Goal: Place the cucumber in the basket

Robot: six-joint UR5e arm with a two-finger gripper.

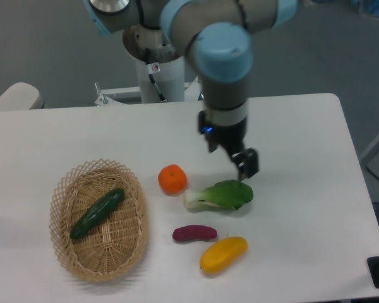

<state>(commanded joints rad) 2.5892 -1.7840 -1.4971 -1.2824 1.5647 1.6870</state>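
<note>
Camera view | oval open-weave wicker basket (98, 221) | glossy slim dark-green cucumber (97, 213) lying diagonally inside basket | hand (245, 165) well right of basket, empty, jaw gap unclear

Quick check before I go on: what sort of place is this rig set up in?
Probably a robotics lab or test cell, not a kitchen. A plain white table carries only toy-like produce, a glossy dark green cucumber lying in an oval tan wicker basket. The arm stands on a white pedestal over grey floor.
</note>
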